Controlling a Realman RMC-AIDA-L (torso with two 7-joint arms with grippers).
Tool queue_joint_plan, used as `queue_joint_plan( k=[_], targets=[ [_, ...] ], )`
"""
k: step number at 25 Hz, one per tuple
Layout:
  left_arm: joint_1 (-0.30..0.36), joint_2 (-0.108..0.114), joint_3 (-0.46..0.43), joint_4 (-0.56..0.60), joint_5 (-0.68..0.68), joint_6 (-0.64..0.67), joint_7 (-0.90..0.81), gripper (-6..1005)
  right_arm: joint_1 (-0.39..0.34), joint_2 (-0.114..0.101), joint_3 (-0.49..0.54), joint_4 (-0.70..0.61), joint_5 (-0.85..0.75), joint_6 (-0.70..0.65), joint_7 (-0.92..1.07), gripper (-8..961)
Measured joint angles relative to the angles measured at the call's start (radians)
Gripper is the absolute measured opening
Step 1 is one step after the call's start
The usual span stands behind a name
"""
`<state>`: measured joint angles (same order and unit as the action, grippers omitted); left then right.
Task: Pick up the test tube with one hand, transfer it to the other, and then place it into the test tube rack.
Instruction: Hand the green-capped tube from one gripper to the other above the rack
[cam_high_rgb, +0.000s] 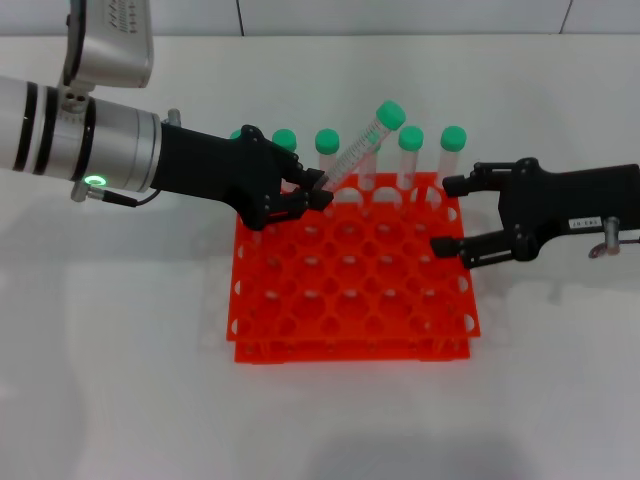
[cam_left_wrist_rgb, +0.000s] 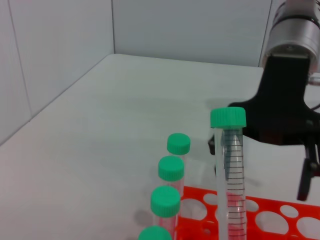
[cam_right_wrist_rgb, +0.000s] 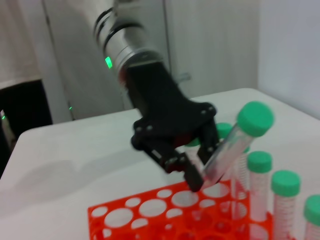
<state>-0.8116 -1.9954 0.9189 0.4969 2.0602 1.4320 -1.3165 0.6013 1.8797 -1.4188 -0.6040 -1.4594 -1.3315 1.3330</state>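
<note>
Nearest, bright orange-red plastic two-tier test tube rack (cam_high_rgb: 350, 290) with round holes, flat on white table (cam_high_rgb: 120, 380). Along its far row, green-capped clear tubes (cam_high_rgb: 452, 150) standing upright. Above that far edge, unlabelled black left gripper (cam_high_rgb: 312, 190) clamped on lower end of slim clear green-capped test tube (cam_high_rgb: 362, 143), tilted, cap up toward the right. At rack's right edge, white-labelled black right gripper (cam_high_rgb: 452, 214), spread wide, holding nothing.

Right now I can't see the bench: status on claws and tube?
Left claw shut on test tube, tilted above rack rear. Right claw open, beside rack. Other capped tubes stand close behind.
</note>
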Motion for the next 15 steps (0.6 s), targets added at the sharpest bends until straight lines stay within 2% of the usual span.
queue_joint_plan(
  k=[3,5,10,15],
  targets=[
    [-0.001,-0.001,0.000,0.000,0.000,0.000,0.002,187,-0.002,0.007,0.038,0.000,0.000,-0.010,0.035,855],
    [-0.002,-0.001,0.000,0.000,0.000,0.000,0.002,187,-0.006,0.019,0.065,0.004,0.000,-0.023,0.048,855],
    [-0.002,-0.003,0.000,0.000,0.000,-0.011,0.002,186,-0.015,0.061,0.150,0.019,0.002,-0.031,0.090,854],
    [-0.003,-0.005,0.000,0.000,0.000,-0.012,0.008,186,-0.027,0.107,0.176,0.026,0.008,-0.023,0.082,854]
  ],
)
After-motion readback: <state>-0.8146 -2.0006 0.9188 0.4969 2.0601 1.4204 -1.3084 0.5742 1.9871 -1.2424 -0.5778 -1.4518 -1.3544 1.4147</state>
